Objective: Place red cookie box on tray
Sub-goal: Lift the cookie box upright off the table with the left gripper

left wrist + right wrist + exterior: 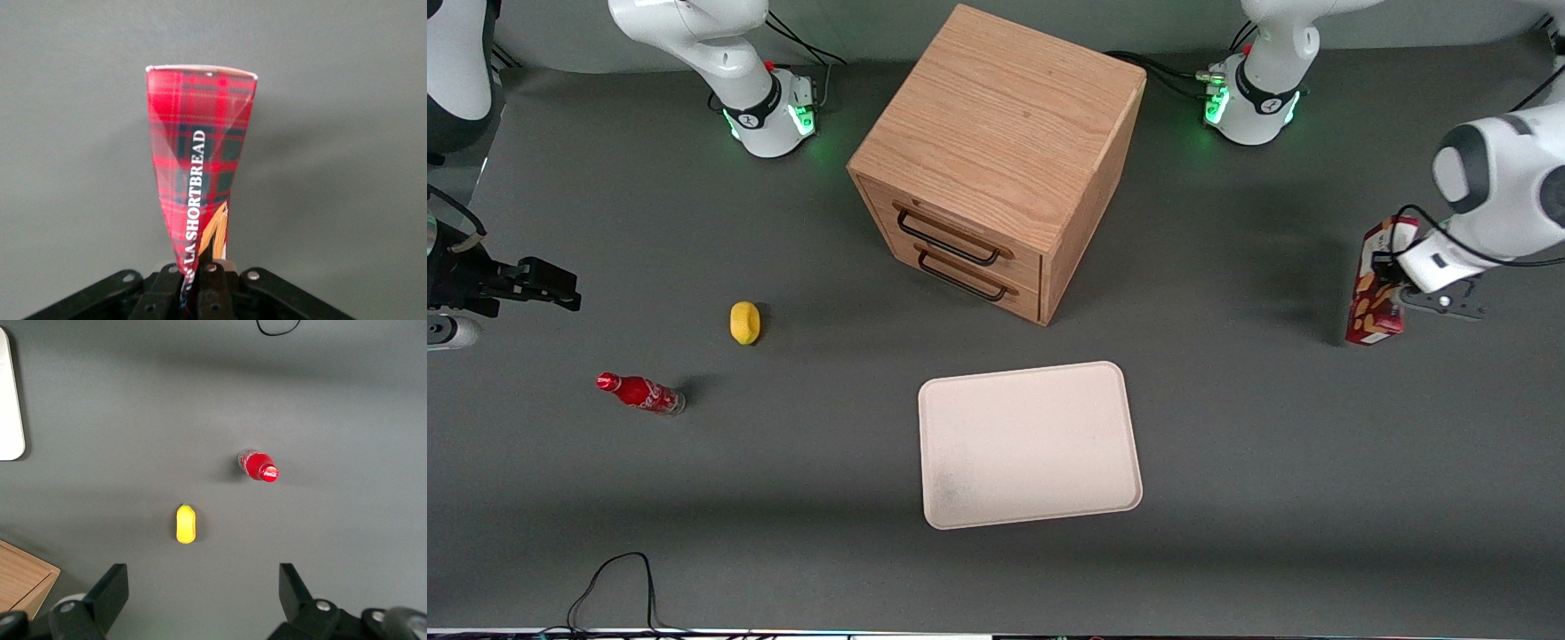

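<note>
Red cookie box [1375, 283] is held upright at the working arm's end of the table, clear of the tray [1029, 444]. Tartan "SHORTBREAD" lettering is shown only in the wrist view, where the gripper [200, 283] is clamped on the box.

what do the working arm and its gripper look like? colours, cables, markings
The left arm has a glossy white shell with a dark grey round joint cap and rounded links. A thin black cable loops along its white wrist block. Its base carries a black band and glows green. The gripper, at the red cookie box, has black fingers with small round screw holes.
</note>
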`<state>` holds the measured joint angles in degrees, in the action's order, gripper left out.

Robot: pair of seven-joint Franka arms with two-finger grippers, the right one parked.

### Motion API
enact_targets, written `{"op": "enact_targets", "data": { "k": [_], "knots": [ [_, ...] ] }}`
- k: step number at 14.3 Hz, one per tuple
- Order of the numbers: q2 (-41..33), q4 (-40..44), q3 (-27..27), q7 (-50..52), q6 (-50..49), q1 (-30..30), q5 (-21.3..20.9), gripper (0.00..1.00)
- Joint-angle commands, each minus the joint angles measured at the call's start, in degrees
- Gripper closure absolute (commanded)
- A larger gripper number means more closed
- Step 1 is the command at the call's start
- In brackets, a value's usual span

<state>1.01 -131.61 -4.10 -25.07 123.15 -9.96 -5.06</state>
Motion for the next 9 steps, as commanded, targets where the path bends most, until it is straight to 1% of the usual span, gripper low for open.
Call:
{"op": "enact_targets", "data": {
  "k": [1, 3, 5, 7, 9],
  "knots": [
    [-0.7, 14.8, 0.1, -0.6, -18.9, 0.6, 1.2, 1.0],
    [-0.3, 24.5, 0.2, -0.1, -29.5, 1.6, 1.2, 1.0],
    [1.0, 33.8, 0.5, 1.0, -38.1, 2.0, 1.2, 1.0],
    [3.8, 41.9, 1.5, 1.7, -44.4, 2.0, 1.1, 1.0],
    [5.7, 46.6, 1.7, 2.5, -47.5, 2.1, 1.1, 1.0]
  ]
}}
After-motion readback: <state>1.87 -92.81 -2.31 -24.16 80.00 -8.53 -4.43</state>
